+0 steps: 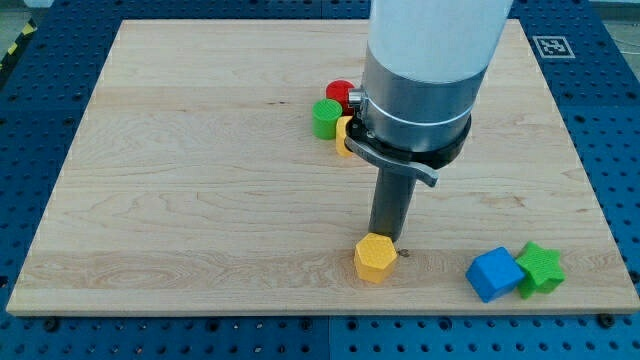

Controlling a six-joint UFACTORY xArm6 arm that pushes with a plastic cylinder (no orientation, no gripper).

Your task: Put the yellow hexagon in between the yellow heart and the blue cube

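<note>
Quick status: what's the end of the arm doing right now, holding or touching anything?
My tip: no gripper, just a rod, so it holds nothing; it sits at the upper right edge of the yellow hexagon, apparently touching it.

wooden board (200,180) sits on a blue perforated table (40,90). green cylinder (325,118) near the view's top centre, red block (340,93) just behind it, touching or nearly so; red block's shape unclear, partly hidden. green star (542,267) at the view's bottom right of the board. fiducial marker tag (550,45) just off the board's top right corner.
</note>
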